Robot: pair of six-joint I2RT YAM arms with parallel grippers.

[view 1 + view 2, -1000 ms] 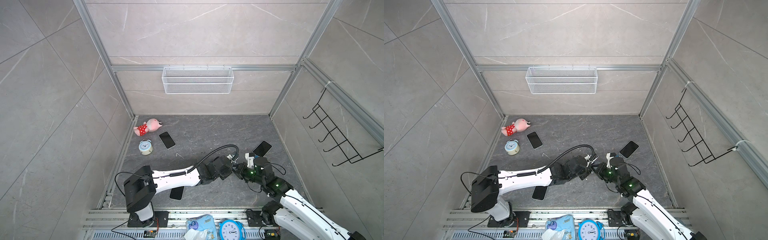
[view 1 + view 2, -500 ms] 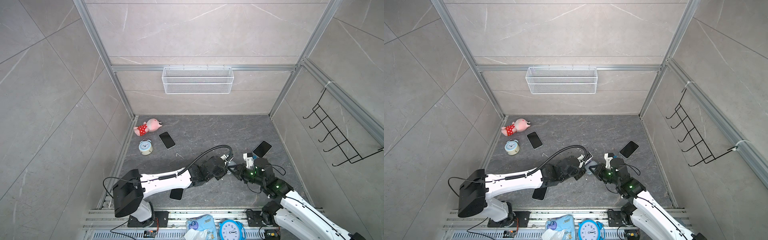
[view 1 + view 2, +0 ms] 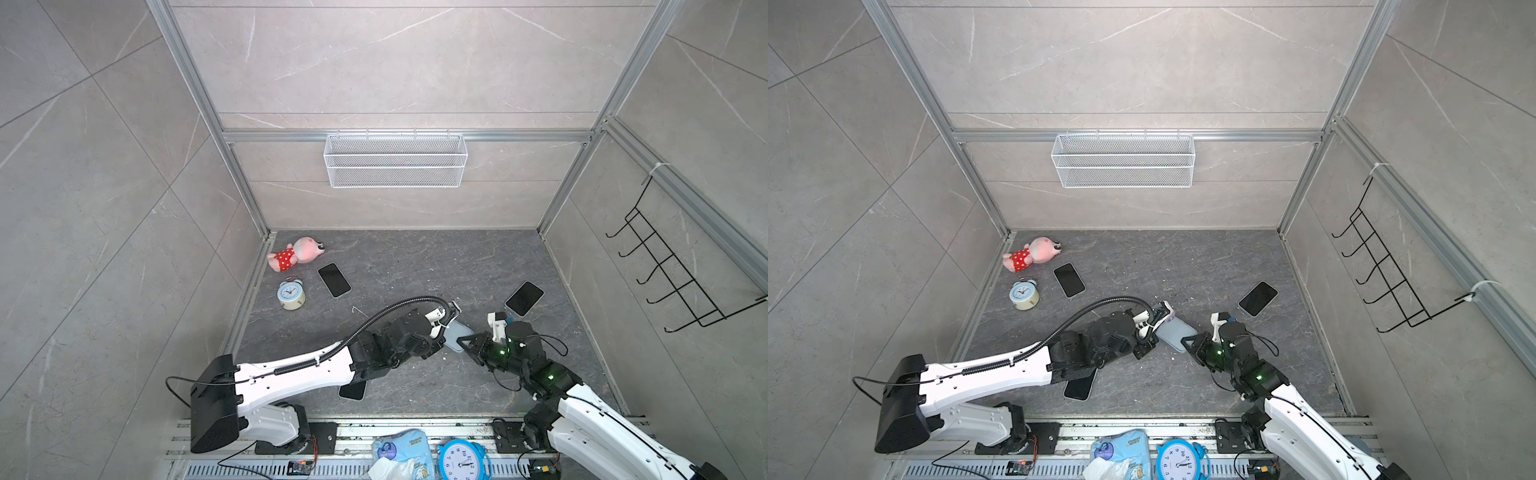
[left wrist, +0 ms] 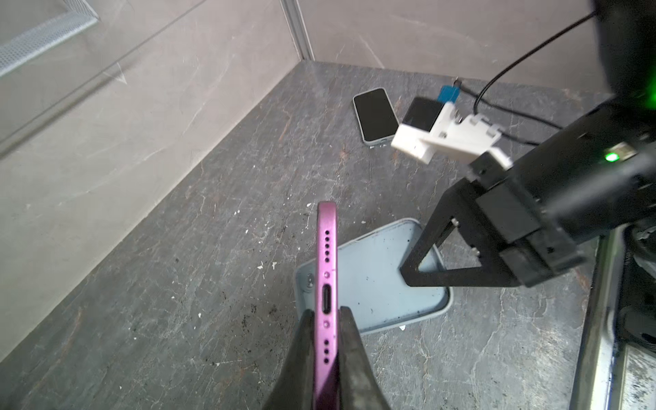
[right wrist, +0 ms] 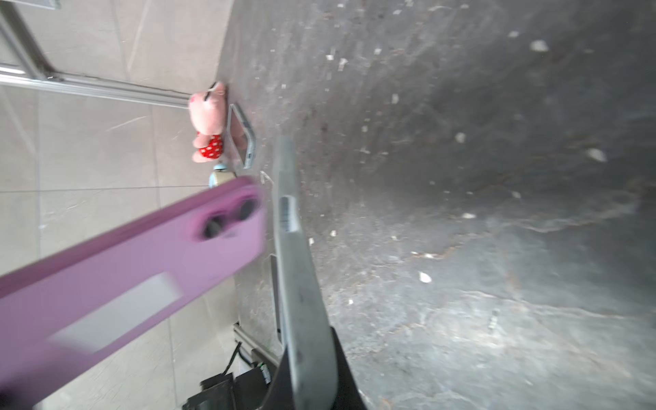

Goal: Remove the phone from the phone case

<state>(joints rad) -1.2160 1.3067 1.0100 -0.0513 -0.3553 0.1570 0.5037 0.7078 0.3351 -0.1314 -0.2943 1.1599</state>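
The purple phone [image 4: 326, 255] stands edge-on in the left wrist view, and my left gripper [image 4: 326, 312] is shut on its lower edge. In both top views that gripper [image 3: 448, 316] holds the phone [image 3: 1163, 311] well above the floor at mid-front. The pale blue-grey phone case [image 4: 372, 284] is empty, with its open side showing. It sits low beside the phone and apart from it. My right gripper [image 4: 406, 275] is shut on the case's rim. In the right wrist view the case [image 5: 294, 269] runs out from my right gripper [image 5: 309, 355], with the phone [image 5: 159, 259] beside it.
Black-screened phones lie at back left [image 3: 334, 279], at right [image 3: 524, 298] and under the left arm [image 3: 353, 390]. A pink plush toy [image 3: 295, 253] and a small alarm clock [image 3: 291, 294] sit by the left wall. A wire basket [image 3: 395, 160] hangs on the back wall.
My left gripper has drawn left and slightly back with the phone. The right gripper has barely moved with the case.
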